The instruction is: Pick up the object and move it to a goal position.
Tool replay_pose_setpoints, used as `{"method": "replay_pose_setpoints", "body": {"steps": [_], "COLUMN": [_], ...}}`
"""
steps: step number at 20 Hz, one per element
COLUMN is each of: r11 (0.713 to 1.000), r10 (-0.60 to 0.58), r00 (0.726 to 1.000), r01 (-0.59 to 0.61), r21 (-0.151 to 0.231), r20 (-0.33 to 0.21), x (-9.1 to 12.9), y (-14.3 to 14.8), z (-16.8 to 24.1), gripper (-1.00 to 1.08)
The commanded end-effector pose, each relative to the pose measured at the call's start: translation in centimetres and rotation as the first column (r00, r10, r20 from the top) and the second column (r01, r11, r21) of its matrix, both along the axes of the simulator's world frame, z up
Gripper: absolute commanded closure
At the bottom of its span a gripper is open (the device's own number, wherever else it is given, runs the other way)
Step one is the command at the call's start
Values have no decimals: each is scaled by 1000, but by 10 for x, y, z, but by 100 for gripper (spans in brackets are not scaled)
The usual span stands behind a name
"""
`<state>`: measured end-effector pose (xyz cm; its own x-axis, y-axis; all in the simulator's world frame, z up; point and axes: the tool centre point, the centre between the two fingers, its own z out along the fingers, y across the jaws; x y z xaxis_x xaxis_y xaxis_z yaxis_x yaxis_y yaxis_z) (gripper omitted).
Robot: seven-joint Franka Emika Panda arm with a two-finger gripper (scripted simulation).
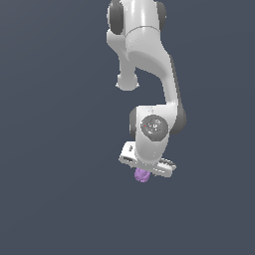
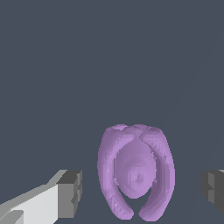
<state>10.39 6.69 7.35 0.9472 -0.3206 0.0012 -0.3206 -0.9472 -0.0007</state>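
The object (image 2: 136, 173) is a small light-purple lumpy blob with ridges. In the wrist view it lies between the two dark fingertips (image 2: 70, 192), with a gap on each side. In the exterior view the object (image 1: 142, 175) shows just under the white gripper body, with only its top edge covered by it. My gripper (image 2: 142, 190) is open around the object and does not touch it. In the exterior view the gripper (image 1: 145, 169) hangs straight down from the white arm, and its fingers are hidden behind the hand.
The white arm (image 1: 144, 60) reaches in from the top of the exterior view. The surface (image 1: 60, 174) is plain dark grey-blue everywhere, with no other things and no goal marker in view.
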Motion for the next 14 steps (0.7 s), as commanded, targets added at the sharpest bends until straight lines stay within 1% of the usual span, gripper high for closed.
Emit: {"method": "replay_pose_setpoints", "body": {"steps": [1, 6, 11, 12, 14], "r11": [1000, 1000, 1000, 1000, 1000], "r10": [-1, -2, -2, -2, -2], "r00": [1000, 1000, 1000, 1000, 1000], "r01": [1, 2, 2, 2, 2], "r21": [0, 0, 0, 0, 0], "r20": [-2, -1, -1, -1, -1], "x": [-1, -1, 0, 0, 0], "y": [0, 0, 0, 0, 0], "z": [-15, -34, -34, -34, -34], "gripper": [-92, -92, -92, 108, 108]}}
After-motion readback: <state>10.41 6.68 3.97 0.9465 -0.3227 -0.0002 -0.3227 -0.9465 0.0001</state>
